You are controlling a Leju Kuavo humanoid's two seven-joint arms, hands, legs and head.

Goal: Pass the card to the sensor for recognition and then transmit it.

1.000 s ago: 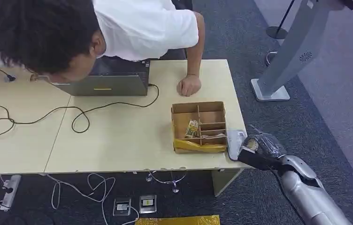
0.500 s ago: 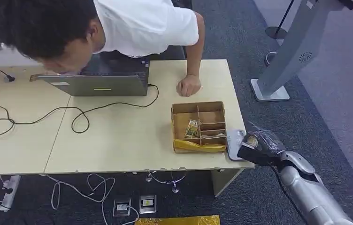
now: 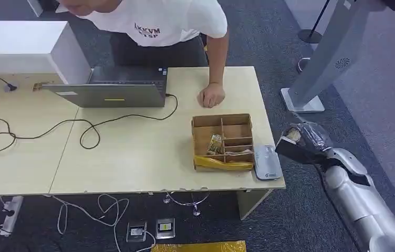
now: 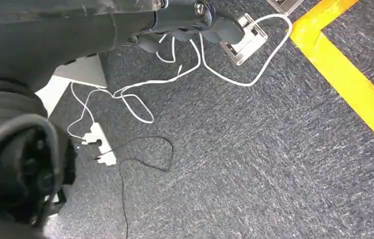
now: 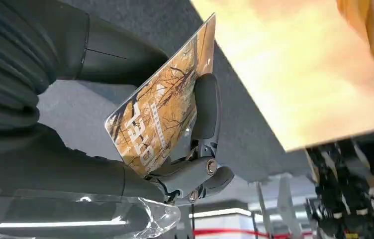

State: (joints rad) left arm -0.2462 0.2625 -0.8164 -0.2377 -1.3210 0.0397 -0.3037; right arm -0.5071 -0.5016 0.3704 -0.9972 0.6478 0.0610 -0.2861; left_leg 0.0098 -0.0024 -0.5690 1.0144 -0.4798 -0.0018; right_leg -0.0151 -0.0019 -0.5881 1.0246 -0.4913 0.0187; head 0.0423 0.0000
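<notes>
Orange tree-printed card gripped by fingers; grey sensor on table edge.

A flat rectangular card printed with orange-brown bare branches and pale lettering is held edge-up by the right hand. It is pinched between the thick grey thumb and a dark finger pressed against its printed face. Beyond it, a pale wooden tabletop is seen, blurred.
</notes>
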